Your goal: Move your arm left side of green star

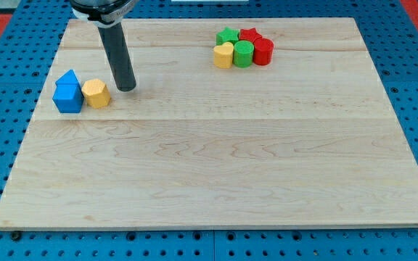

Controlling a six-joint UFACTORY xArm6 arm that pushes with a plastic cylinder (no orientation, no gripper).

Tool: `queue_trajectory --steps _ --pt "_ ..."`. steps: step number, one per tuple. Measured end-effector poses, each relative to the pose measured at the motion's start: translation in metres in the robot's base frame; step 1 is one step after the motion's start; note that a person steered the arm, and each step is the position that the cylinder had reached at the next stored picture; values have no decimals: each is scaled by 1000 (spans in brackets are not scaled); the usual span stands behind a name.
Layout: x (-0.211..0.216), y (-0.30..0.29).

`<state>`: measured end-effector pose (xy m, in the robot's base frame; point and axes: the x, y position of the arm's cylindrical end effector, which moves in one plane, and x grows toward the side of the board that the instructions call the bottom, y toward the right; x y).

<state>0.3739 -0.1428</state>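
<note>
My tip [127, 88] is the bottom end of a smooth, dark, round rod. It has no jaws to open or close, and it holds nothing. It rests on a pale wooden board [216, 174] with thin grain lines running across it.

Just to the view's left of my tip sits a yellow block [96, 93] with flat sides, like a small six-sided nut. It is close to my tip but does not touch it. Next to it, farther to the view's left, are two blue blocks, a cube with a triangle just behind it. The blue cube and the yellow block touch.

The green star [228, 35] is well away from my tip, toward the view's right and a bit toward the top. It is packed in a tight bunch with four other blocks. A red star [250, 35] is beside it. In front of those sit a yellow heart [223, 55], a round green block [243, 54] and a round red block [263, 51].

Around the board is a blue mat [6, 123] full of small holes.
</note>
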Motion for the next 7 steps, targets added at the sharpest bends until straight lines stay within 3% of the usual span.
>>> queue_trajectory --steps 5,6,7 --pt "15 28" --pt "9 34" --pt "-38 41"
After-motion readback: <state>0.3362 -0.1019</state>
